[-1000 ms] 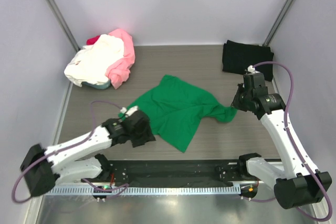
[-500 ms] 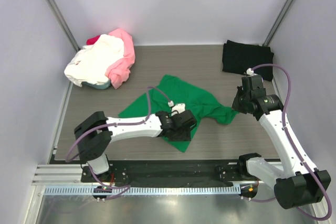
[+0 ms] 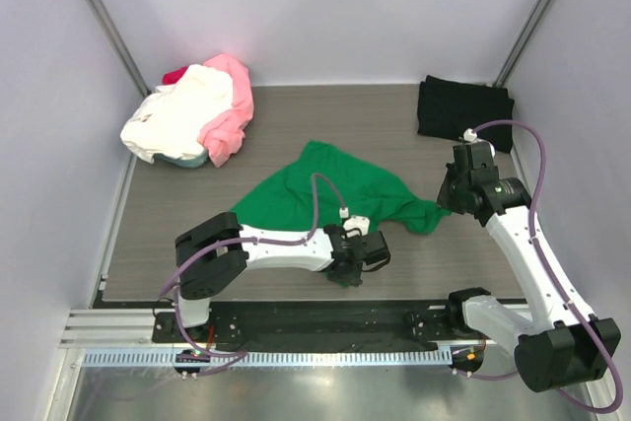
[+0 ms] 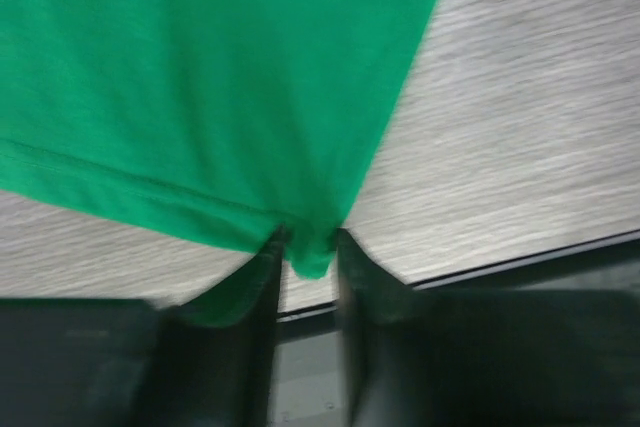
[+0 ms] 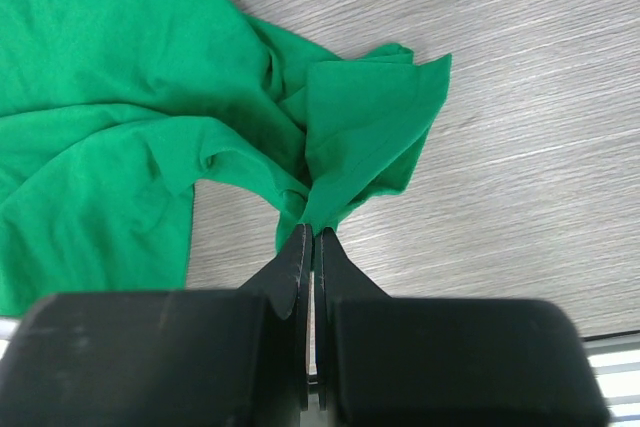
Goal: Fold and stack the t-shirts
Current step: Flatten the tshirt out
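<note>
The bright green t-shirt lies crumpled in the middle of the table. In the left wrist view its near corner hangs between my left gripper's fingers, which stand a narrow gap apart around it. From above, that gripper is at the shirt's near tip. My right gripper is shut on a bunched fold at the shirt's right edge. A black t-shirt lies folded at the back right. Cream-white, pink and red t-shirts are heaped at the back left.
The black base rail runs along the near edge, just below the left gripper. Grey walls and metal posts close in the table on three sides.
The left arm has swung right from the shirt's left side to its near corner, and its jaws have narrowed around that corner. The right gripper has kept its hold.
</note>
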Motion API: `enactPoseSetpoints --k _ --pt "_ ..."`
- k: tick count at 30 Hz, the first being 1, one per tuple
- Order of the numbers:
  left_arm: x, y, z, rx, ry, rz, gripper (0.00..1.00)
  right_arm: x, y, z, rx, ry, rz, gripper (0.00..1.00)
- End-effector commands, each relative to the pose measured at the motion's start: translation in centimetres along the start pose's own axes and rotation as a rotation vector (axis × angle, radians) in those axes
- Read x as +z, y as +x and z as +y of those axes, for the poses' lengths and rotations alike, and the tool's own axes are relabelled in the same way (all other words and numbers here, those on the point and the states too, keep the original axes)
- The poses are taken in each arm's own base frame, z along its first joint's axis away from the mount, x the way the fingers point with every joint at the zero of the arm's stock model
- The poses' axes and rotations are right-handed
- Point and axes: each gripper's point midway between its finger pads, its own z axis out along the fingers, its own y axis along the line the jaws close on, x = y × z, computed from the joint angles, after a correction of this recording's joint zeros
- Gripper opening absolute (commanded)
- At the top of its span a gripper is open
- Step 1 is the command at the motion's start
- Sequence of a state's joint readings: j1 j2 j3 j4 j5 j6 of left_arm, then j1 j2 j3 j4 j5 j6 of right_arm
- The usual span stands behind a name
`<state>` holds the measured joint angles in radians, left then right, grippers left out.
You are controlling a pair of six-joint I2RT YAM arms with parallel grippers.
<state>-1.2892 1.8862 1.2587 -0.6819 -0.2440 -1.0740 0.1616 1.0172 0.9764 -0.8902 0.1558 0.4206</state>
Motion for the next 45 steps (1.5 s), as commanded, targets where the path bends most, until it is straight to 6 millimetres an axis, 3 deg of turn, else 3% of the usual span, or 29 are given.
enactPoseSetpoints --k 1,4,6,10,11,13,14,16,17,20,21,22,23,24,26,27,29,31,35,39,42,45 --pt "1.0 0.8 1.8 0.040 -0.083 0.011 0.22 0.2 -0.7 -0.3 -0.004 0.016 -0.031 0.01" --pt "1.7 1.2 2.2 0.057 -0.097 0.018 0.00 0.2 -0.7 -0.3 -0.005 0.017 -0.029 0.01" --pt "1.4 1.1 2.3 0.081 -0.098 0.016 0.00 0.2 -0.8 -0.4 -0.001 0.024 -0.033 0.01" --pt "-2.9 -1.1 3.1 0.095 -0.098 -0.055 0.00 -0.7 -1.9 -0.4 0.003 0.033 -0.060 0.01" --pt "-5.9 -3.3 2.7 0.076 -0.065 -0.132 0.00 -1.5 -3.0 -0.1 0.008 0.028 -0.089 0.01" --pt "-9.8 -4.7 4.3 0.085 -0.086 -0.179 0.00 -2.9 -4.3 -0.5 0.012 0.047 -0.128 0.01" --pt "-13.8 -6.9 4.1 0.046 -0.021 -0.257 0.00 -4.5 -6.0 -0.1 0.019 0.029 -0.181 0.01" --pt "-17.8 -8.7 6.2 0.025 -0.043 -0.331 0.00 -6.6 -7.6 0.1 0.017 0.012 -0.242 0.01" --pt "-21.7 -10.4 6.6 -0.008 0.023 -0.404 0.00 -8.7 -9.3 0.4 0.024 -0.007 -0.304 0.01" --pt "-27.6 -12.6 9.0 -0.018 0.052 -0.527 0.00 -13.7 -12.5 0.3 0.043 -0.031 -0.446 0.01" --pt "-31.5 -13.9 9.9 -0.053 0.099 -0.612 0.00 -14.9 -13.2 0.1 0.050 -0.032 -0.479 0.01" --pt "-33.3 -14.5 10.6 -0.055 0.115 -0.652 0.00 -17.5 -14.4 0.2 0.061 -0.059 -0.546 0.01" --pt "-35.2 -15.0 11.4 -0.030 0.120 -0.689 0.00 -18.7 -15.0 0.3 0.052 -0.071 -0.578 0.01" --pt "-38.7 -15.8 12.2 -0.057 0.172 -0.761 0.00 -20.1 -15.5 0.4 0.050 -0.090 -0.615 0.01" --pt "-41.9 -16.3 13.1 -0.057 0.217 -0.826 0.00 -24.5 -16.7 0.6 0.042 -0.160 -0.736 0.01" --pt "-44.7 -16.6 14.2 -0.052 0.259 -0.886 0.00 -26.1 -17.0 0.6 0.041 -0.183 -0.783 0.01" --pt "-47.4 -16.7 15.2 -0.060 0.317 -0.952 0.00 -30.8 -17.4 -0.2 0.065 -0.229 -0.917 0.01" --pt "-50.3 -16.1 17.0 -0.074 0.386 -1.021 0.00 -34.2 -17.3 -1.1 0.089 -0.247 -1.009 0.01" --pt "-54.0 -15.0 19.5 -0.112 0.513 -1.131 0.00 -40.8 -15.5 -3.3 0.105 -0.297 -1.202 0.01" --pt "-55.2 -14.1 20.8 -0.104 0.557 -1.164 0.00 -44.7 -13.4 -3.9 0.063 -0.375 -1.322 0.01" --pt "-55.3 -13.9 20.9 -0.095 0.563 -1.164 0.00 -46.1 -12.7 -3.1 0.001 -0.432 -1.357 0.01" --pt "-54.2 -15.0 20.6 -0.110 0.479 -1.162 0.00 -46.0 -13.4 -2.0 -0.033 -0.457 -1.332 0.01"
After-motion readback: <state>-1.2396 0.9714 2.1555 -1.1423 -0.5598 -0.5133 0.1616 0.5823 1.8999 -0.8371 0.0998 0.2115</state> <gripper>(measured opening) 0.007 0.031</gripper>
